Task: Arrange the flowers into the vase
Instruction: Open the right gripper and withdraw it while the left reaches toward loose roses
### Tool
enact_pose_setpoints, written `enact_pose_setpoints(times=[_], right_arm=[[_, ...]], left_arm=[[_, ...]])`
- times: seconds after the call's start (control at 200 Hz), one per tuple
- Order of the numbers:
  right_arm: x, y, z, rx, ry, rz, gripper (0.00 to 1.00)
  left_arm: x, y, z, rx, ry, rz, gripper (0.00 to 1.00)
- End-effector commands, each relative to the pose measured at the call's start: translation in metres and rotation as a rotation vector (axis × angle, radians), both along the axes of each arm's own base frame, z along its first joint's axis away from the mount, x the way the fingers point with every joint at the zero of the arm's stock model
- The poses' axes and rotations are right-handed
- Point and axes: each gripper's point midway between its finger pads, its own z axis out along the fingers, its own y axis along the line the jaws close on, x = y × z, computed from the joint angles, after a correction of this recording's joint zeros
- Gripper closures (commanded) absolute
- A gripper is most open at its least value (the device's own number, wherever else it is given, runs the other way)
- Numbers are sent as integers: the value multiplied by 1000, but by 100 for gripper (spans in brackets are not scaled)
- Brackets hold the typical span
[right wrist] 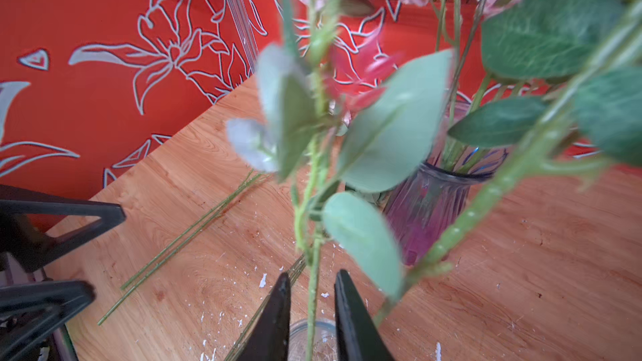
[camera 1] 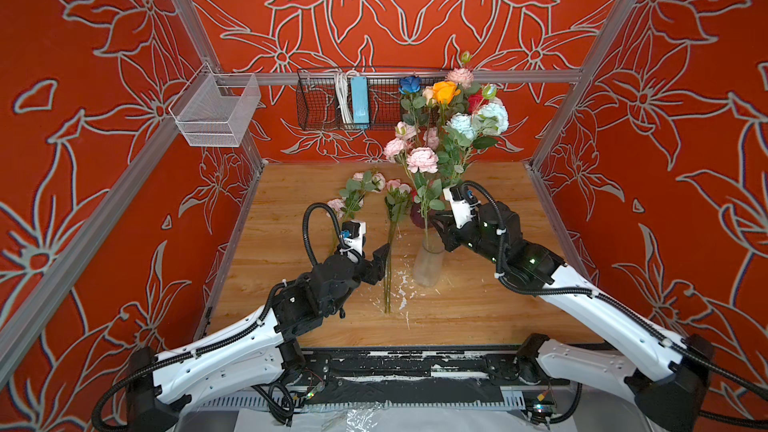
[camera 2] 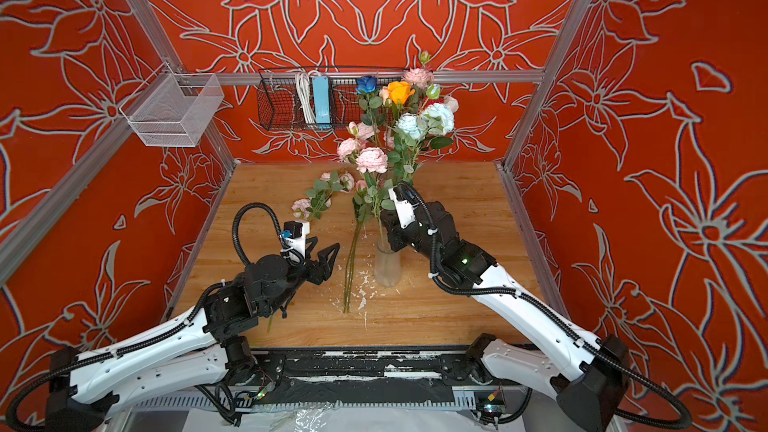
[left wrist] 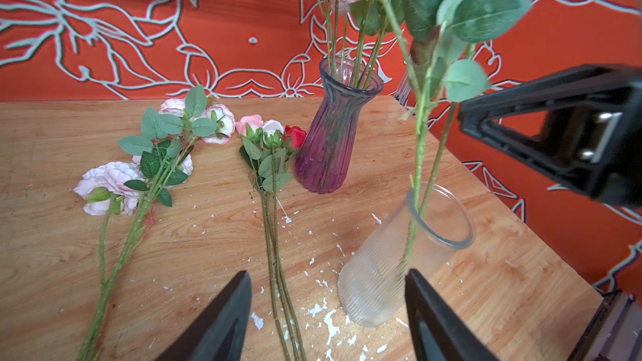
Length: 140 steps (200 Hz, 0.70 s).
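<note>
A clear ribbed vase (camera 1: 428,263) (left wrist: 389,272) stands mid-table with two leafy flower stems in it. My right gripper (camera 1: 438,224) (right wrist: 312,274) hovers just above its rim. The jaws are a little apart, open, with one green stem (right wrist: 314,300) between them and a gap on each side. Behind stands a purple vase (left wrist: 326,140) (right wrist: 427,210) full of flowers (camera 1: 453,118). Three roses (left wrist: 271,154) (camera 1: 390,251) and a pale pink spray (left wrist: 149,168) (camera 1: 353,197) lie flat on the wood. My left gripper (camera 2: 326,249) (left wrist: 328,274) is open and empty, high over the wood by the rose stems.
A black wire basket (camera 1: 328,101) with a power strip hangs on the back rail. A white mesh basket (camera 1: 216,112) hangs at the left post. White paint flakes (left wrist: 323,310) litter the wooden table (camera 1: 498,309) near the clear vase. Red patterned walls close three sides.
</note>
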Motion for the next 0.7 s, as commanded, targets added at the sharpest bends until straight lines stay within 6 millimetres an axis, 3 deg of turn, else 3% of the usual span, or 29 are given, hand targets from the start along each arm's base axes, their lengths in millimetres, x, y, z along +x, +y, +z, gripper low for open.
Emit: enact_pose_setpoints(times=[0.0, 0.19, 0.37, 0.425, 0.56, 0.635, 0.696], right_arm=[[-7, -2, 12, 47, -18, 12, 74], [-21, -12, 25, 90, -33, 14, 68], [-34, -30, 34, 131, -49, -25, 67], [-38, -40, 36, 143, -60, -56, 67], [-46, -75, 24, 178, -59, -198, 67], [-50, -95, 7, 176, -39, -279, 67], [-53, -110, -11, 173, -12, -347, 67]], left_arm=[[2, 2, -7, 3, 25, 12, 30], [10, 5, -30, 18, 101, 41, 30], [23, 9, -71, 45, 233, 91, 31], [30, 8, -94, 80, 302, 102, 32], [41, 14, -128, 132, 453, 160, 38], [49, 33, -141, 146, 546, 244, 41], [55, 61, -146, 166, 611, 359, 41]])
